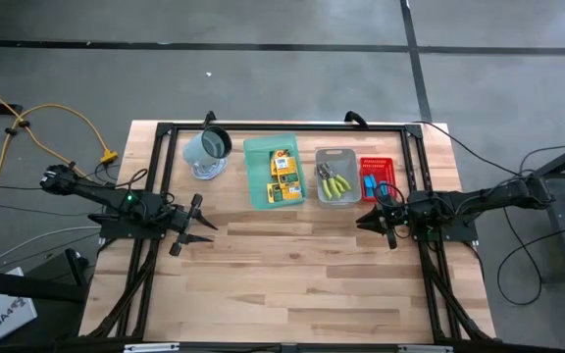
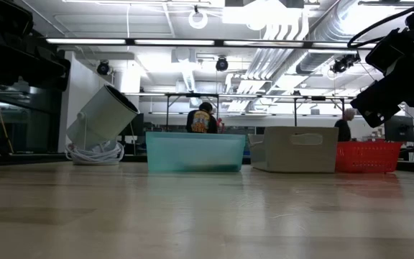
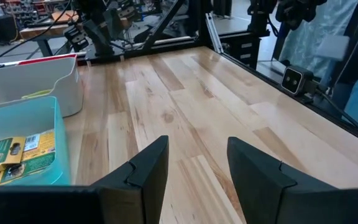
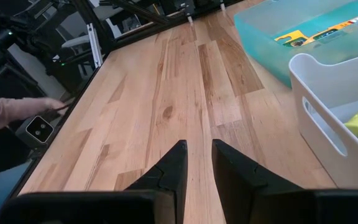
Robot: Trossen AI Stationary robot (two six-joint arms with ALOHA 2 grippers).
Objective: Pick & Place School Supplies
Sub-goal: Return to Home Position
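Several yellow-orange printed boxes [image 1: 282, 173] lie in the green tray [image 1: 254, 186]. The yellow-green-handled tools [image 1: 335, 182] lie in the grey tray [image 1: 335, 154]. Cyan-blue pieces [image 1: 371, 183] sit in the red tray [image 1: 376, 162]. My left gripper [image 1: 204, 222] [image 3: 197, 152] hovers open over bare wood, left of the trays and nearer the near edge. My right gripper [image 1: 363, 221] [image 4: 199, 148] hangs just near-side of the grey and red trays, with a narrow gap between its fingers. Neither touches anything.
A grey-green lamp [image 1: 207, 147] leans tilted on a white coil [image 2: 92, 152] at the far left of the tray row. The black frame [image 1: 282, 128] runs round the table. Bare wood [image 1: 292, 284] spreads over the near half. A person's sleeve [image 4: 11, 112] shows beyond the table's near edge.
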